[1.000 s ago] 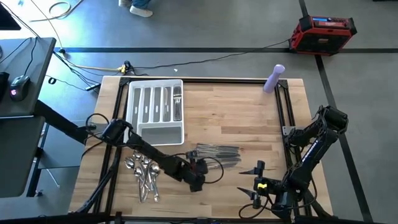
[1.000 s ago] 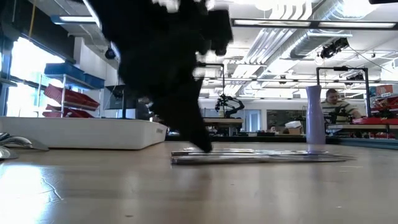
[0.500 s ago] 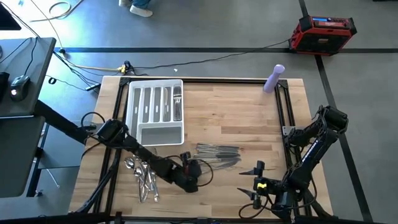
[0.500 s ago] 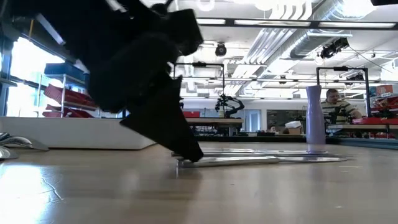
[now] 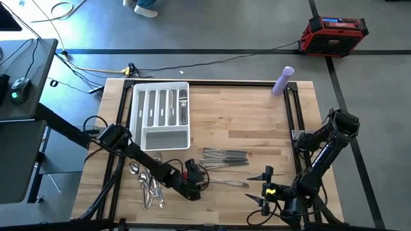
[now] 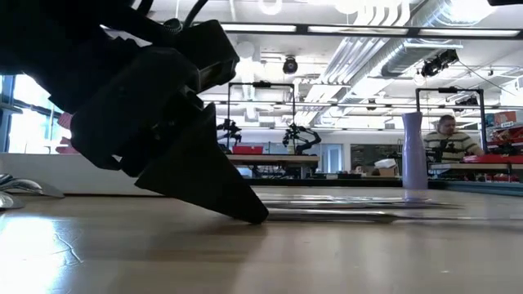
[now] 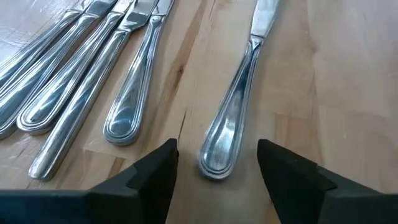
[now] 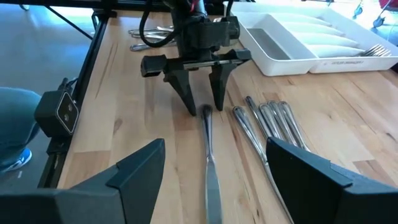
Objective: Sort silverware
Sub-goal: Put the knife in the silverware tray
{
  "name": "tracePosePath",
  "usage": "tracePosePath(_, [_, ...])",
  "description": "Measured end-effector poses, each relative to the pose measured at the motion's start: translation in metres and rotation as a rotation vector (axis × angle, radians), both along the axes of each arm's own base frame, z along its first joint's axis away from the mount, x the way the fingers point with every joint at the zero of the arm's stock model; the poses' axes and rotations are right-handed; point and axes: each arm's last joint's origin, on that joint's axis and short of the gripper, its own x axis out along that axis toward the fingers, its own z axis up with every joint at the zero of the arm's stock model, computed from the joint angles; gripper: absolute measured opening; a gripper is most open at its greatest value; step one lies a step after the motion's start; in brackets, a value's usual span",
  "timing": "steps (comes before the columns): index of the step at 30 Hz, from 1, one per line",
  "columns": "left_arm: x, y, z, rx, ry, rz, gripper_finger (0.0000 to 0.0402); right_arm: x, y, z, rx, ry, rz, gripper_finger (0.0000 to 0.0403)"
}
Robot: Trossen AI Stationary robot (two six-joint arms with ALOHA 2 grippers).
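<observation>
The wooden tabletop (image 5: 257,122) carries everything here, with a white tray (image 5: 160,115) at the far left corner that already has a few forks (image 5: 183,106) in its rightmost slot. The left arm reaches across the near side, and its end effector (image 5: 191,179) sits low on the wood, fingers spread, straddling the handle end of one knife (image 7: 233,118) that lies apart from the others. The right end effector (image 5: 264,191) waits near the front right edge, also spread wide with nothing in it.

The rest of the silverware: a row of knives (image 5: 225,155) just beyond the lone one, and a pile of spoons (image 5: 148,183) at the near left (partly under the arm).

That knife looks stiff, light and slick, lying flat on the wood, so pinching it will probably be fiddly. The rounded handle end is the thickest part and seems the best spot to grab; the thin blade would likely slip.
</observation>
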Motion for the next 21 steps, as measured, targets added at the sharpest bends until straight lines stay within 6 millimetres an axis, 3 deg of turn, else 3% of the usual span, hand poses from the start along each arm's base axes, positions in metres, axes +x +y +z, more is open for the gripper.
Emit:
tracePosePath(8, [0.007, 0.000, -0.006, 0.078, -0.036, -0.091, 0.0202, 0.000, 0.000, 0.000, 0.000, 0.000, 0.000, 0.0263])
tracePosePath(13, [0.013, 0.009, -0.010, 0.031, 0.000, -0.134, 0.0189, 0.000, 0.000, 0.000, 0.000, 0.000, 0.001, 0.0263])
tracePosePath(17, [0.015, 0.011, -0.020, 0.008, 0.021, -0.148, 0.0137, 0.000, 0.000, 0.000, 0.000, 0.000, 0.000, 0.0263])
tracePosePath(21, [0.016, 0.011, -0.025, -0.024, 0.029, -0.143, 0.0059, 0.000, 0.000, 0.000, 0.004, 0.005, 0.004, 0.0263])
